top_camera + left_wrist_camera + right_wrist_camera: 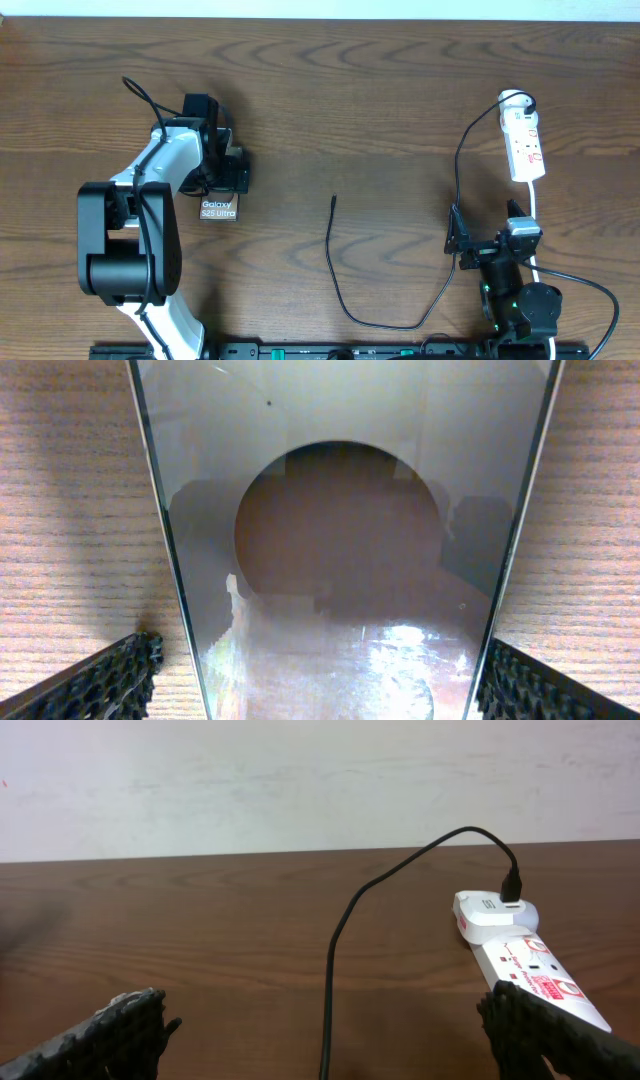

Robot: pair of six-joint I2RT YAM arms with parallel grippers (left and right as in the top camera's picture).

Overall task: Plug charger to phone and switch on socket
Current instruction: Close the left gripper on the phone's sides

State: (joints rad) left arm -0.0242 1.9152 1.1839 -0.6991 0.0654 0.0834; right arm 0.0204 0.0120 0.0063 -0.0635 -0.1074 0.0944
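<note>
The phone [218, 209] lies flat at the left, its "Galaxy S25 Ultra" text showing below my left gripper [222, 186]. In the left wrist view the glossy phone [340, 510] fills the frame, and my left gripper [325, 700] stands open with one finger outside each long edge. The charger [333, 250] is a thin black cable; its free tip [334, 199] rests mid-table, well apart from the phone. The cable loops to the white socket [524, 140] at the far right. My right gripper [487, 232] is open and empty just short of the socket [520, 955], with the charger cable [332, 980] running between its fingers.
A white cord [535, 215] leaves the socket's near end and runs past the right arm. Black robot cables [580, 285] curl at the bottom right. The wooden table's far edge [220, 858] meets a pale wall.
</note>
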